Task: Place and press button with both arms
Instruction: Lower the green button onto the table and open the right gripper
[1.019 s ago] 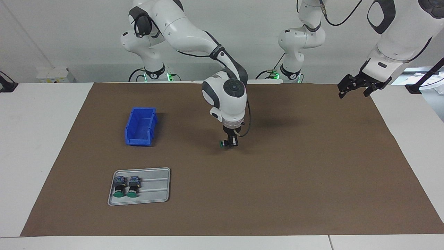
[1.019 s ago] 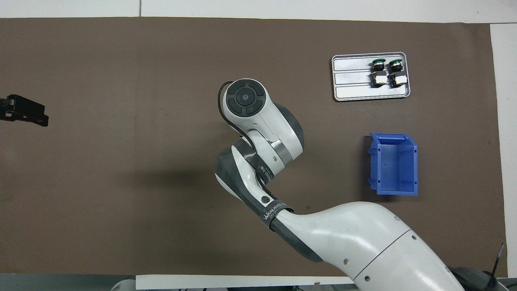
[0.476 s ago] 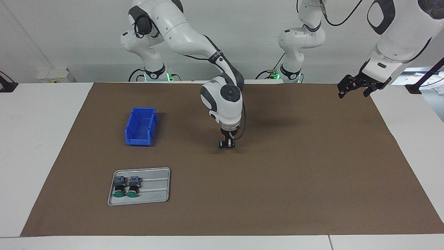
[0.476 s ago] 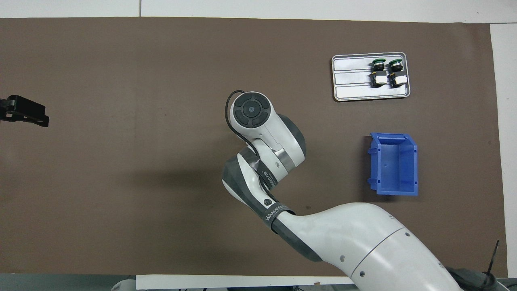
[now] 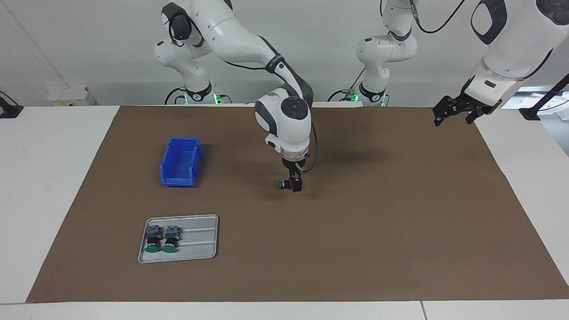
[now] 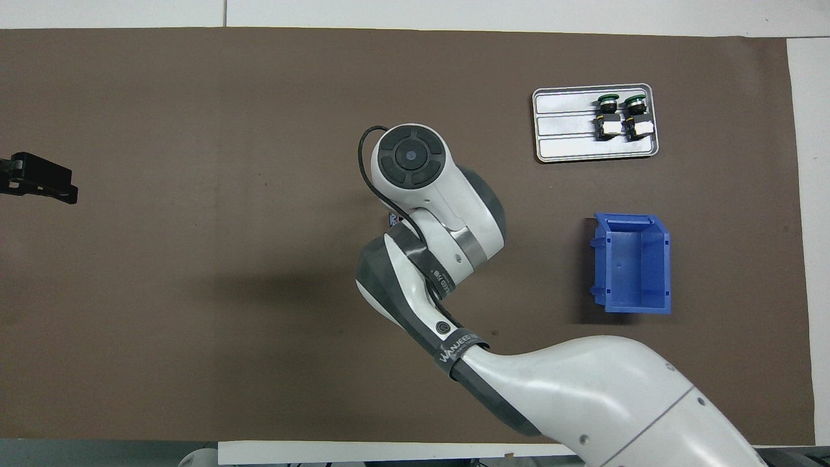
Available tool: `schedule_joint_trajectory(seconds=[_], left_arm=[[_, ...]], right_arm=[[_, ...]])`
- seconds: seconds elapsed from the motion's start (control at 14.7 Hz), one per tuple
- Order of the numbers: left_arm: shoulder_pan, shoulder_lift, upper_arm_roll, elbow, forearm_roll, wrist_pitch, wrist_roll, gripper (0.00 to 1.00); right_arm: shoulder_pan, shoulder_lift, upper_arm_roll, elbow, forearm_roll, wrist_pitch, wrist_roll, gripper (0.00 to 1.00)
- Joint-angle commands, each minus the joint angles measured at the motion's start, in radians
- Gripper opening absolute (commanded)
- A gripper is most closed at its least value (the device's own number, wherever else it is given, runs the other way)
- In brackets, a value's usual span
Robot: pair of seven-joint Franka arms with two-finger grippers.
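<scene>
**A:** Where's the button [image 5: 282, 183] against the jaws?

**B:** Right at the tips of the right arm's [image 5: 284, 122] jaws. It's down low at the brown mat [image 5: 378, 222], about the middle of the table [image 5: 44, 178]. The green cap pokes out sideways from the jaws, toward the right arm's end of the table. The body is tucked in against the black fingers [image 5: 297, 183].

**A:** Clamped on it, or let go?

**B:** I can't tell from here. The fingers and the button's dark neck run together. I can't say either whether the button rests on the mat.

**A:** And from above?

**B:** The wrist [image 6: 441, 214] covers nearly all of it.

**A:** The arm's pose?

**B:** It sweeps in from its base, elbow bent, forearm sloping down. The last joint points straight down, with the jaws hanging vertical under it.

**A:** And the left arm [image 5: 498, 58]?

**B:** Waiting. Its jaws are spread apart with nothing in them, raised over the mat's edge at its own end of the table.

**A:** The rest?

**B:** The blue bin [image 5: 180, 162] is toward the right arm's end. The grey tray [image 5: 195, 253] is farther from the robots than the bin, with two more buttons [image 5: 161, 240] lying side by side in it.
</scene>
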Motion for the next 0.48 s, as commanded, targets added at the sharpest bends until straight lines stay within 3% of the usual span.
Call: schedule_joint_trajectory(seconds=[0.0, 0.41], left_arm=[[0.001, -0.029, 0.002, -0.030, 0.006, -0.003, -0.042, 1.00], [-0.026, -0.055, -0.008, -0.086, 0.006, 0.025, -0.295, 1.00]], right_arm=[[-0.098, -0.124, 0.010, -0.022, 0.006, -0.084, -0.150, 0.98], [-0.276, -0.263, 0.009, -0.022, 0.014, -0.313, -0.682, 0.98]])
